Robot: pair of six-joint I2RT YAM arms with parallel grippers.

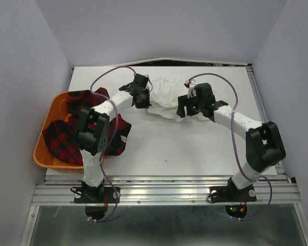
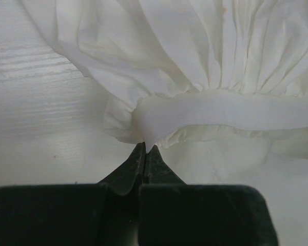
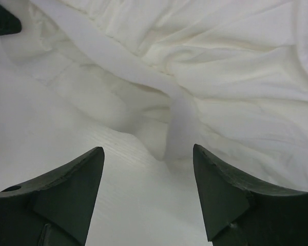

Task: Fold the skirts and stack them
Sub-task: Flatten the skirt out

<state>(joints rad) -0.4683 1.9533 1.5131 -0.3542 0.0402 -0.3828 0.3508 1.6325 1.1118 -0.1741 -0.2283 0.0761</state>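
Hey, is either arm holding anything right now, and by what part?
The left end effector is shut on the white skirt, pinching the edge of its waistband. The right end effector is open, holding nothing.

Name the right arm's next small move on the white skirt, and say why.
Probably close the right end effector on the waistband. Its jaws stand open with that band of the white skirt lying between them, while the left end effector is shut on the skirt's banded edge, so both arms would then hold it.
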